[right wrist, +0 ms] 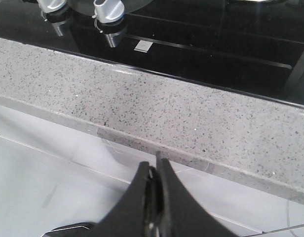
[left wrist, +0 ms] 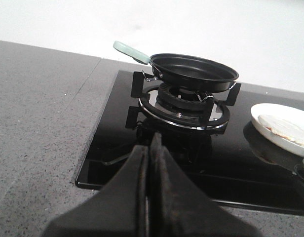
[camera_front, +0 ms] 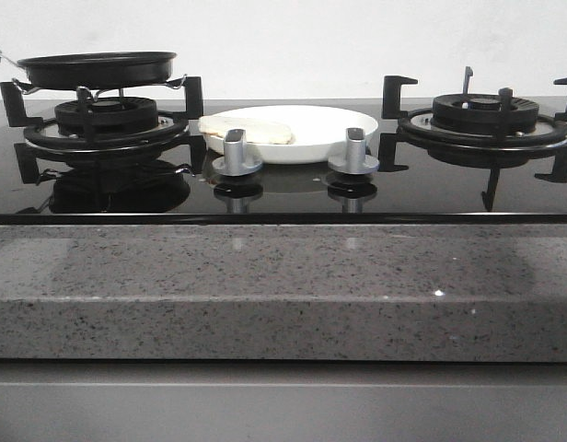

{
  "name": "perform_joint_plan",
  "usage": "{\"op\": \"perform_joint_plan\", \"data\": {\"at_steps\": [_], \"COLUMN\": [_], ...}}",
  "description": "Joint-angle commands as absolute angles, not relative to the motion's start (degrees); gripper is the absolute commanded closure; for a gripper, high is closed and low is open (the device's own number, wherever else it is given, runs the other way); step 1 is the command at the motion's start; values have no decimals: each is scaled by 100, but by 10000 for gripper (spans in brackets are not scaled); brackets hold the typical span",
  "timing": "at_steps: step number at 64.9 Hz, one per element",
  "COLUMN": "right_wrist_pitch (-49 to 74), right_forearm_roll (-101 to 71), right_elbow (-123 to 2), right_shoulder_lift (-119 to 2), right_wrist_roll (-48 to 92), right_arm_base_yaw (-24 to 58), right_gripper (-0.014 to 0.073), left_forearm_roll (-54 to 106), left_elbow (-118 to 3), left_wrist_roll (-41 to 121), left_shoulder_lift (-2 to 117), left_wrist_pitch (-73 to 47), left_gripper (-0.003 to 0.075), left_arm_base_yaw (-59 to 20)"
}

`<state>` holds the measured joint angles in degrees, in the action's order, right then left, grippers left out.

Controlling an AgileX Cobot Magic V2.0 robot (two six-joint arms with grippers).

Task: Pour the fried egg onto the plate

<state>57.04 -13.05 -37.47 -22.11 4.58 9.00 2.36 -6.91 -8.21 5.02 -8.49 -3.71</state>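
Behind the cooker rises a plain white wall, and before it runs the speckled grey stone bench (camera_front: 265, 285) with a glossy black glass hob (camera_front: 283, 189) let into its top. Between the two burners sits the wide, shallow, round glossy white plate (camera_front: 329, 124), just behind two silver control knobs (camera_front: 236, 152). On the plate's left side lies the flat, pale cream-white fried egg (camera_front: 247, 129), its edge reaching the rim there; in the left wrist view the same plate (left wrist: 270, 111) and egg (left wrist: 285, 126) show at the hob's far side. A round black frying pan (camera_front: 98, 69) with a pale mint-green handle (left wrist: 131, 52) rests on the black cast-iron pan support of the left burner (camera_front: 104, 120), and its inside looks bare. The right burner (camera_front: 481, 115) carries nothing.

Neither arm shows in the front view. The left tool (left wrist: 151, 143) hangs over the bench edge near the hob's front corner, well apart from the pan, its two dark fingers (left wrist: 137, 173) pressed together with nothing between them. The right tool (right wrist: 154, 165) is held low in front of the bench's front edge, below the knobs (right wrist: 107, 10), its fingers (right wrist: 169, 190) likewise closed tight and empty.
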Motion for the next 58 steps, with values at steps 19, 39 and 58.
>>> {"op": "perform_joint_plan", "data": {"at_steps": [19,39,58], "right_wrist_pitch": [5369,5369,5369], "right_forearm_roll": [-1332,-1332,-1332], "right_elbow": [-3895,-3895,-3895], "right_shoulder_lift": [-2251,-2259,-2259], "right_wrist_roll": [506,506,506], "right_arm_base_yaw": [902,902,902], "right_gripper": [661,661,661], "left_forearm_roll": [323,224,178], "left_elbow": [58,58,68], "left_wrist_roll": [-861,-861,-360], "left_shoulder_lift": [-134,-126,-126], "left_wrist_pitch": [335,346,654], "left_gripper": [739,739,739], "left_arm_base_yaw": [-137,-137,-137]}}
